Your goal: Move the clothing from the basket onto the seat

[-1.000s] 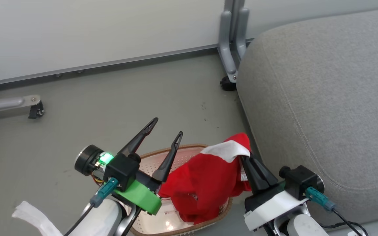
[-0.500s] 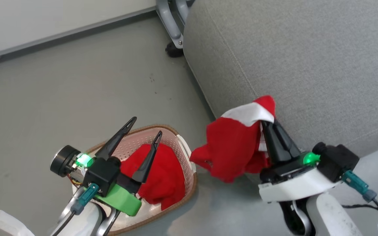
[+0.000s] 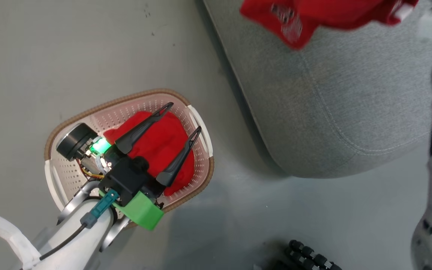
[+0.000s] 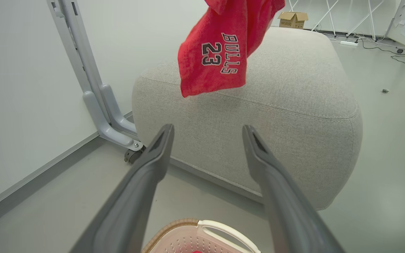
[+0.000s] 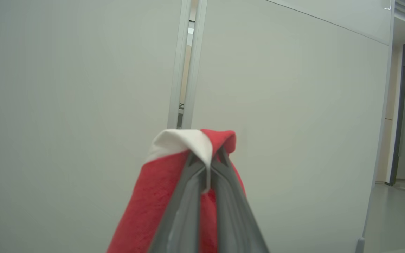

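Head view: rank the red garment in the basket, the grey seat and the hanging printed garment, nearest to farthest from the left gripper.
1. Red garment in the basket, directly under the left gripper's open fingers.
2. Seat, to the right.
3. Printed red garment, hanging above the seat at the view's top right.

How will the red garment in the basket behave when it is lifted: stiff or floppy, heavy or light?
Probably floppy: the garment lies crumpled in the basket, and the other garment hangs limp from the shut right gripper. Likely light: a pinch at one edge seems to carry that one.
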